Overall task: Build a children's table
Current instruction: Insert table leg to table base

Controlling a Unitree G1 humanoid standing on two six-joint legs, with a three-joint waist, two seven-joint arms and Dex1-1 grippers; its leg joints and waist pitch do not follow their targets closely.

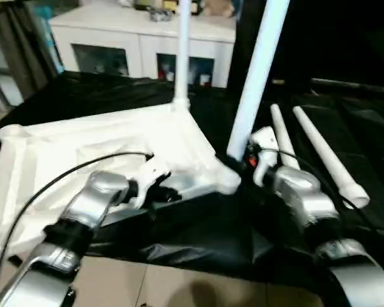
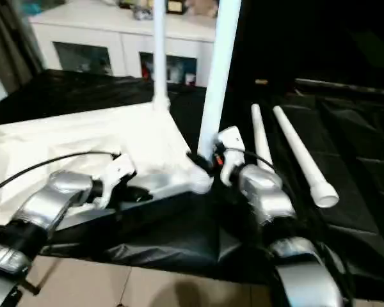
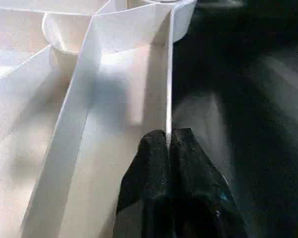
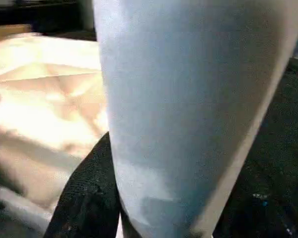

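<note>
On the black-draped work surface (image 1: 198,249), taken outward from the near corner socket of the tabletop:

- Tabletop (image 1: 102,147): white plastic, lying upside down with ribs up, its near long rim facing the robot.
- Left gripper (image 3: 169,148): on that near rim, short of the corner; fingers closed thin onto the rim wall, one finger either side, steadying the top.
- Near leg (image 1: 259,70): white tube held just beside the near corner socket, tilted somewhat away from upright.
- Right gripper (image 2: 211,158): at the base of the near leg, just above the socket; black fingers (image 4: 84,198) closed around the tube, holding it.
- Far leg (image 1: 182,51): upright in the next corner socket beyond, seemingly seated.
- Two loose legs (image 1: 326,153): lying side by side on the cloth just right of the near corner, untouched.
- White cabinet (image 1: 147,45): glass-fronted, behind the table, no part of the job.

Step in hand, as judged: seating the near leg. To do it well, square the tube to the socket before pressing, push straight along its axis, and keep the rim pinned so the top cannot slide or lift.
</note>
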